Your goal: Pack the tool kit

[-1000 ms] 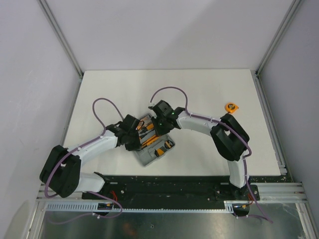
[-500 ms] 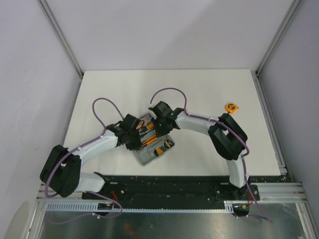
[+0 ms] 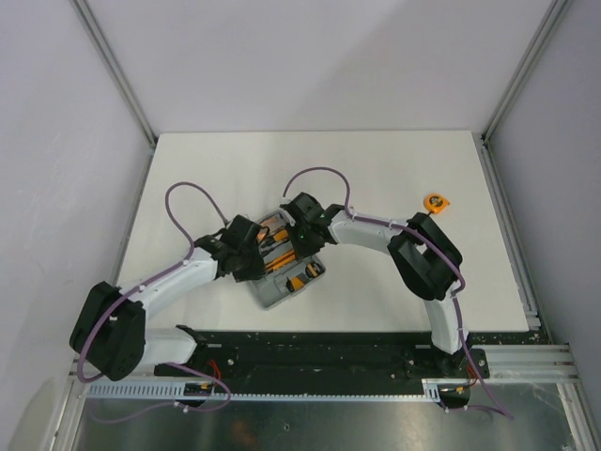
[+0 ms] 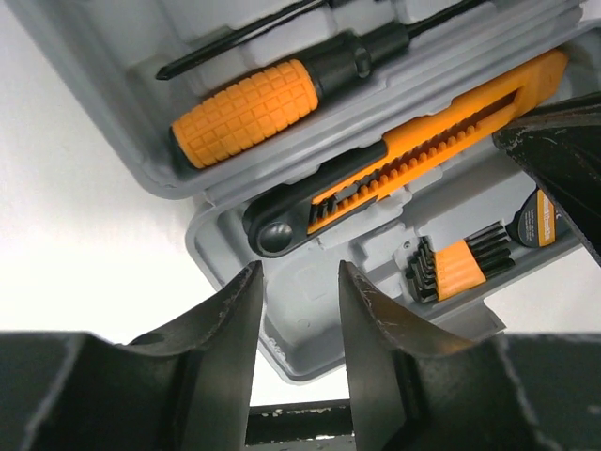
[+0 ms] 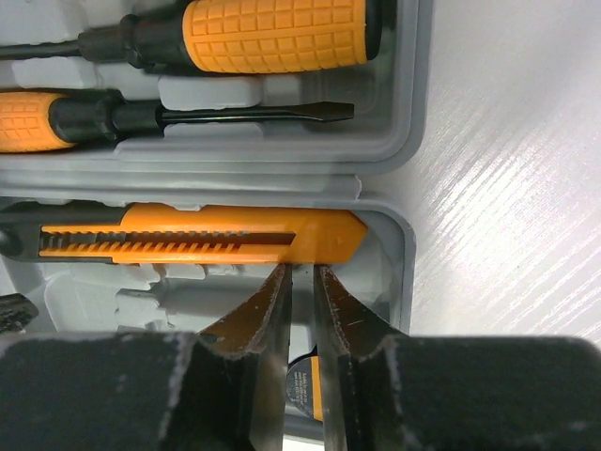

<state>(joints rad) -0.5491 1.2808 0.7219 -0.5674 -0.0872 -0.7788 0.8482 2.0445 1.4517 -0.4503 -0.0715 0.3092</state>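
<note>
1. The left gripper (image 4: 299, 274) has just spread its jaws and has nothing btwn them, so it's released. It hangs just off the black butt end of the utility knife (image 4: 413, 155).
2. The knife lies in its moulded slot in the grey case (image 4: 282, 334), beside the hinge line. It looks seated, so I'd call that tool packed.
3. The right gripper (image 5: 300, 274) has jaws only narrowly parted and empty, w/ tips at the knife's orange front end. Touching or just shy: can't tell.
4. Also in the case: screwdrivers (image 5: 272, 33) in the other half, and hex keys (image 4: 455, 268).
5. The case sits open on the bench (image 3: 376, 169), btwn both arms.
6. The tape measure (image 3: 435, 201) is out on the bench, well apart to the right. It's prob. the next pick, then the lid gets shut.
</note>
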